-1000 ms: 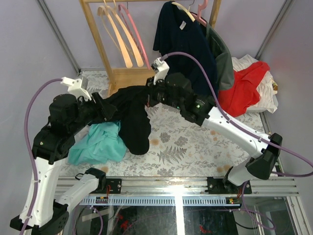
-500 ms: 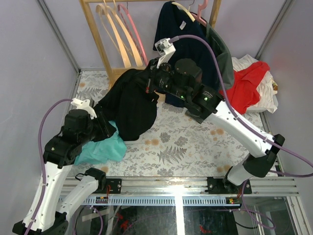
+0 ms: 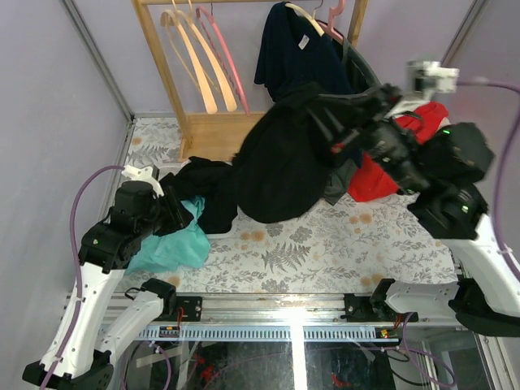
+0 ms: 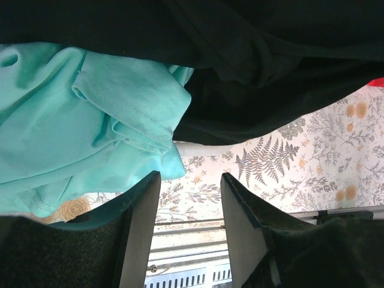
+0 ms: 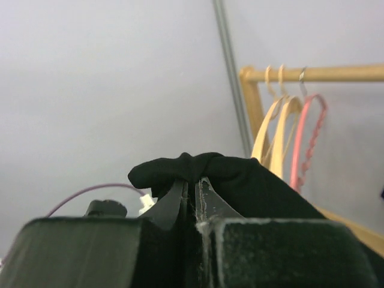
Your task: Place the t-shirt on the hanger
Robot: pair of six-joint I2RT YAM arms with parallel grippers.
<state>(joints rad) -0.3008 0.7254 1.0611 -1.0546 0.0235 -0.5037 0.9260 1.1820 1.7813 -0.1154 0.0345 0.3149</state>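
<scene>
Black t-shirt (image 3: 276, 171) hanging above the table (image 3: 325, 236), its top fold pinched tight in the right gripper (image 5: 191, 186)
Nearest, the left gripper (image 4: 190, 180) has its jaws apart with nothing between them, over a teal garment (image 4: 72, 114); the shirt's low end trails beside it. Farther back, the pink hanger (image 3: 223, 57) hangs on the wooden rack (image 3: 158, 65); the navy t-shirt's (image 3: 288, 65) white neck label (image 3: 305, 43) is too small to read

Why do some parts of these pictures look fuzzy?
Top view: the right arm smears, likely motion blur, while the table is crisp. Left wrist view: teal cloth sharp, left gripper dark and soft. Right wrist view: pink hanger hazy behind the black t-shirt.
</scene>
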